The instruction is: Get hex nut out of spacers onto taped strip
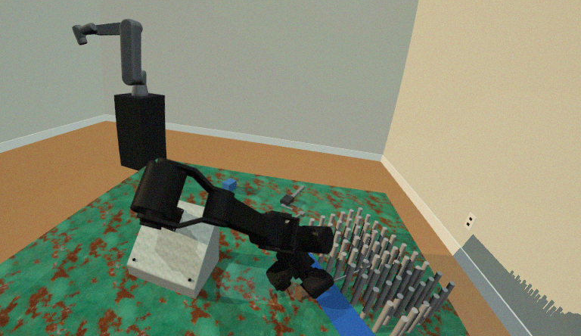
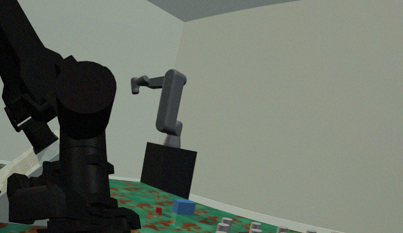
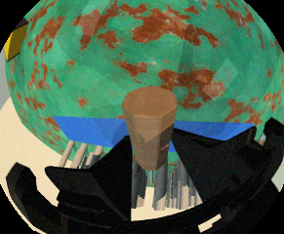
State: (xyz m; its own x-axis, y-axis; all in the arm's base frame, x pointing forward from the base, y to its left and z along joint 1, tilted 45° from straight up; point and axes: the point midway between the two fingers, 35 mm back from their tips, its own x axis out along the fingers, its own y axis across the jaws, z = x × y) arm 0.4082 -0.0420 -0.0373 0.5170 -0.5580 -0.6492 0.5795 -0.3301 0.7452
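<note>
My gripper [image 1: 299,284] [image 3: 150,136] is shut on the brown handle [image 3: 150,114] of a tool, low over the front side of the blue taped strip [image 1: 349,313] [image 3: 90,129]. The tool's thin grey rod [image 1: 345,275] reaches across the strip in among the front spacers. Its far end is hidden. The metal spacers [image 1: 374,299] [image 2: 227,222] [image 3: 160,190] stand in a dense field behind the strip; those visible look upright. I cannot make out the hex nut in any view. The exterior view shows my arm but not clearly the fingertips.
A dark-headed tool [image 1: 287,200] and a thin grey piece lie beyond the field's far left side. A blue block [image 1: 229,184] [image 2: 184,207] and red cube [image 2: 158,209] lie farther back. A pale sloped block [image 1: 165,253] stands under my arm. Another grey arm [image 1: 130,51] [image 2: 170,99] stands behind.
</note>
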